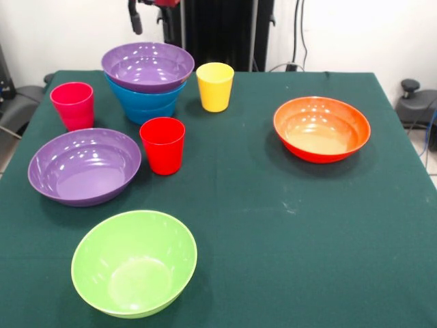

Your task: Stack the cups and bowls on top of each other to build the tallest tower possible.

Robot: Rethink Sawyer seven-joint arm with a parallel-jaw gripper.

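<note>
A wide purple bowl (148,66) sits nested on blue bowls (147,102) at the far left; two blue rims show under it. A yellow cup (215,87) stands upright just right of this pile. A pink-magenta cup (72,104) stands to its left. A red cup (163,145) stands in front of the pile, beside a second purple bowl (84,166). A lime green bowl (134,263) lies near the front left. An orange bowl (321,128) lies alone at the right. Both dark fingers and part of the red body of my gripper (135,19) show at the top edge, above the pile.
The table (273,225) wears a dark green cloth. The robot's black pedestal (218,31) stands behind the far edge, with cables (298,34) on the wall. A grey device (413,102) sits off the right edge.
</note>
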